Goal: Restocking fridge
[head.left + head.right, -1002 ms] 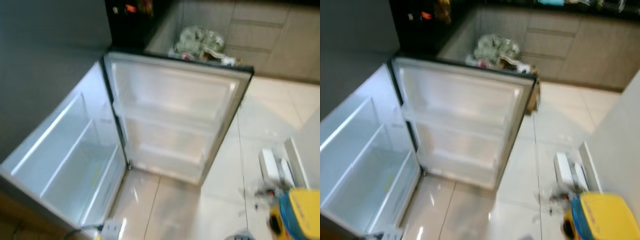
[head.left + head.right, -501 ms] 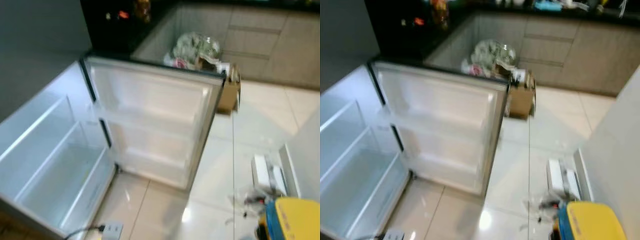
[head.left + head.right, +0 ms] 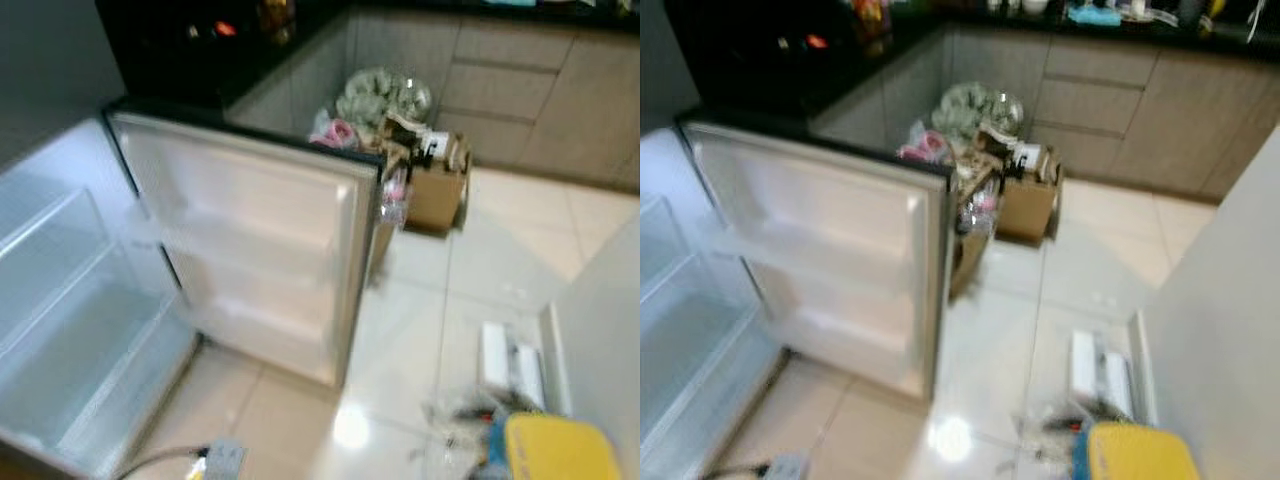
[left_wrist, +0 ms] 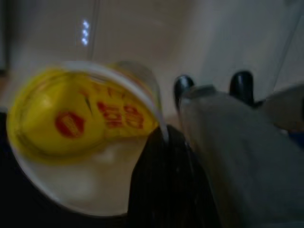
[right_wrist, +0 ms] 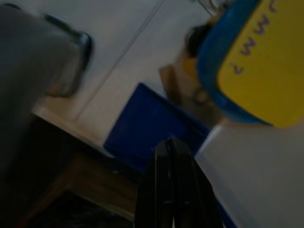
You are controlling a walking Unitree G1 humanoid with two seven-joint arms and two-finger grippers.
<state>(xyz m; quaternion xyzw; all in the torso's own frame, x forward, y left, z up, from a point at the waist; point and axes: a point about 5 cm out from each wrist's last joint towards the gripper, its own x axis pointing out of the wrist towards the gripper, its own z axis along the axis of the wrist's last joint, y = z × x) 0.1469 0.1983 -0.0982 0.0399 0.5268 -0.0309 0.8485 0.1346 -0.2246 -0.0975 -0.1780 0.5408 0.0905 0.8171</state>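
Note:
The fridge stands open at the left, its white compartment [image 3: 70,330] holding bare clear shelves. Its door [image 3: 250,240] swings out toward me, and the door racks hold nothing. In the left wrist view a white-rimmed round container with a yellow printed cup inside lies against the black fingers [image 4: 161,185] of my left gripper [image 4: 147,190], which looks shut on it. My right gripper [image 5: 172,190] hangs low with its fingers pressed together and nothing between them.
Behind the door sit a cardboard box [image 3: 435,190] and stuffed rubbish bags [image 3: 385,95]. At the lower right a yellow-lidded blue container [image 3: 560,450] and white clutter [image 3: 510,360] lie beside a white wall. A power strip [image 3: 222,460] lies by the fridge. A blue crate [image 5: 152,128] is near my right gripper.
The head camera has swung right, so the fridge has slid left in view and the cardboard box has come more fully into sight. Nothing itself has visibly moved.

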